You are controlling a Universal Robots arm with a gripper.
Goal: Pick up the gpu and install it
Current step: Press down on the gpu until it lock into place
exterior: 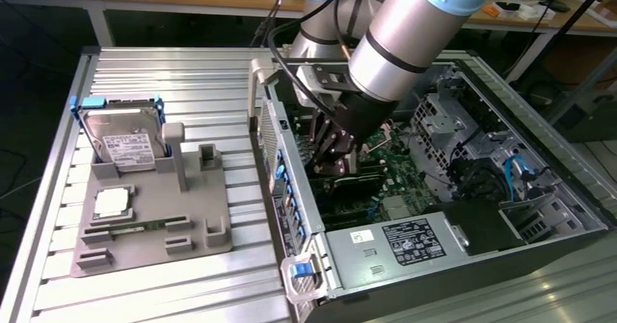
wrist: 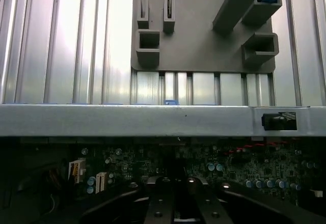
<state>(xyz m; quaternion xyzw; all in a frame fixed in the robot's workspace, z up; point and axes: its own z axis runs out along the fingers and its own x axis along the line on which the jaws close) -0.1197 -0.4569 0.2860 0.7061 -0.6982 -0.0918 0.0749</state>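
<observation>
Tool (exterior: 337, 157) | fully narrowed, lowered inside open grey metal computer case (exterior: 282, 146) | dark flat rectangular gpu card (exterior: 352, 187) judged just beneath, over green motherboard (exterior: 395, 153); grip unconfirmed | risk: card jammed or bent if pressed off-slot

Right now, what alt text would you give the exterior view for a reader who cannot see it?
The gripper is shut and lowered inside an open computer case, just above a dark card seated on the motherboard. At the exterior view's left, a grey fixture on the metal table holds a hard drive.
</observation>
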